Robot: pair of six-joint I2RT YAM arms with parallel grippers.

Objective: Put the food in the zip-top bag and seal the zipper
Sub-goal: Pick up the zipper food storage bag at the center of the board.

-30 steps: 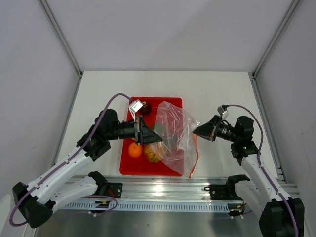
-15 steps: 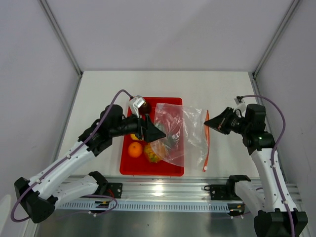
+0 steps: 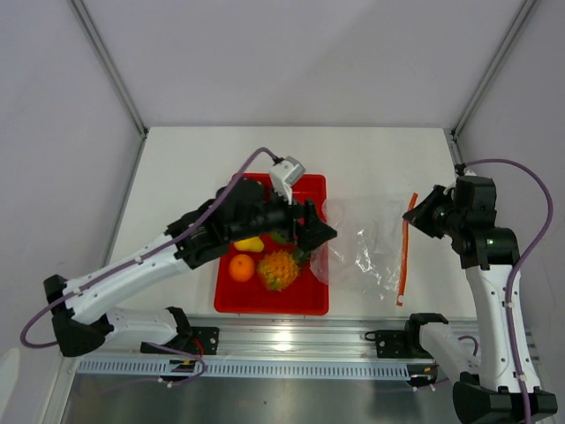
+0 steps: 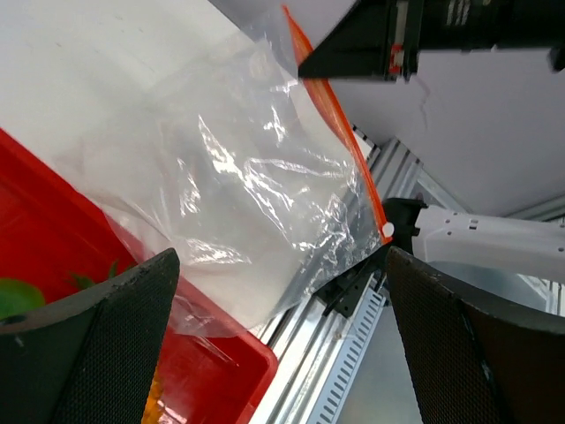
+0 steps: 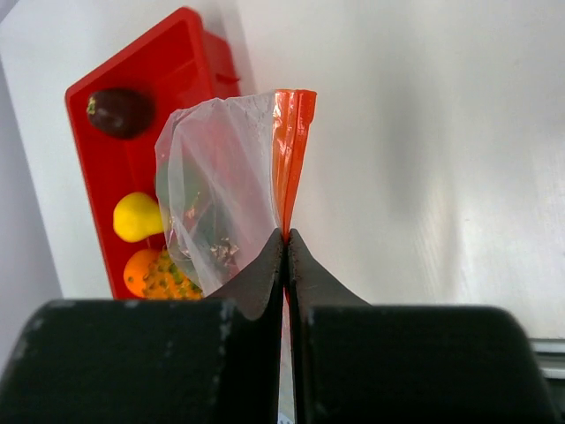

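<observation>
The clear zip-top bag (image 3: 362, 246) hangs from my right gripper above the white table, right of the red tray (image 3: 274, 303), with its left edge over the tray's rim. Nothing shows inside it. My right gripper (image 3: 416, 215) is shut on the far end of the orange zipper (image 3: 405, 256), as the right wrist view shows: gripper (image 5: 285, 237), zipper (image 5: 290, 150), bag (image 5: 221, 168). My left gripper (image 3: 318, 231) hangs open over the tray's right side, holding nothing (image 4: 282, 344). The food sits in the tray: pineapple (image 3: 277, 269), orange (image 3: 242, 268), pear (image 3: 250, 244), dark red fruit (image 5: 119, 111). The green fruit (image 4: 13, 297) is mostly hidden.
The aluminium rail (image 3: 282, 340) with both arm bases runs along the near table edge, just below the tray and the zipper's near end. The enclosure walls and posts (image 3: 455, 141) border the table on both sides.
My left gripper has opened and let go of the bag, and its arm has swung right. My right gripper has pulled the bag by its zipper to the right, off the tray.
</observation>
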